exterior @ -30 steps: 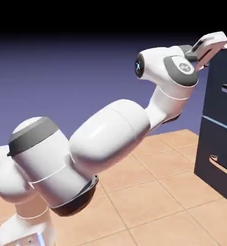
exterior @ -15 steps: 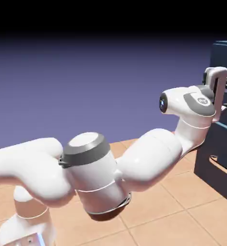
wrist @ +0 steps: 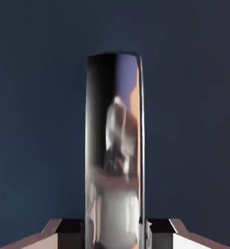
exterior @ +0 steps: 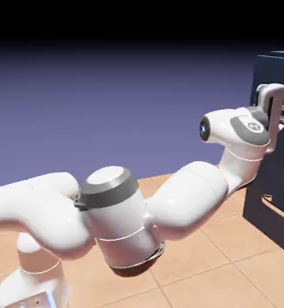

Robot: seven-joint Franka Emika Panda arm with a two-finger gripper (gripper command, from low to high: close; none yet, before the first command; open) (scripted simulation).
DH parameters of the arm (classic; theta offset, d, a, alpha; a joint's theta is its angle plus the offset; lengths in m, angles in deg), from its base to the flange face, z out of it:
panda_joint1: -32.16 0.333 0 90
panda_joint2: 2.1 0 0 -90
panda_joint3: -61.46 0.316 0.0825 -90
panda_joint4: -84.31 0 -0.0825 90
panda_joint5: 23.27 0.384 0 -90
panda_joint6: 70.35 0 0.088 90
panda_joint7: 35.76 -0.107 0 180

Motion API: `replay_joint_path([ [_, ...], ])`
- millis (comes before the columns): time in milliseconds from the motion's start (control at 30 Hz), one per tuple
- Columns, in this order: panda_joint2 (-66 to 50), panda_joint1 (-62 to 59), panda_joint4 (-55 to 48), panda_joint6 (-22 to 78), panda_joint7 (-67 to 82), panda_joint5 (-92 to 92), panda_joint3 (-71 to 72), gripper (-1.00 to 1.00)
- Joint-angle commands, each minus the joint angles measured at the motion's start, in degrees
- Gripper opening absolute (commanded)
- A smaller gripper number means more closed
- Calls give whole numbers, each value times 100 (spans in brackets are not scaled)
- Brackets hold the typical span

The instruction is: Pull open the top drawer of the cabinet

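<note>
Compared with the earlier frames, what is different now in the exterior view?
The gripper has swung down from the cabinet's top edge, turned upright and closed on the top drawer's handle. Since the last frame, the top drawer's front has shifted toward the exterior view's left. The robot's base and the lower handle stayed put.

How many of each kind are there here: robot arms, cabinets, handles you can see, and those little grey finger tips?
Robot arm: 1
Cabinet: 1
Handles: 2 (a shiny upper handle between the finger tips, and a curved lower handle)
Finger tips: 2
Total: 6
</note>
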Motion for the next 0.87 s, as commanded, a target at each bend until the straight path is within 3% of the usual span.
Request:
replay_joint_path([
  [0,5,-164,208,48,-31,4,46,-100],
  [600,358,-3529,3694,225,-224,665,1107,-100],
  [633,358,-3529,3695,225,-224,665,1107,100],
  [833,536,-4511,4415,-31,-105,1058,1411,100],
])
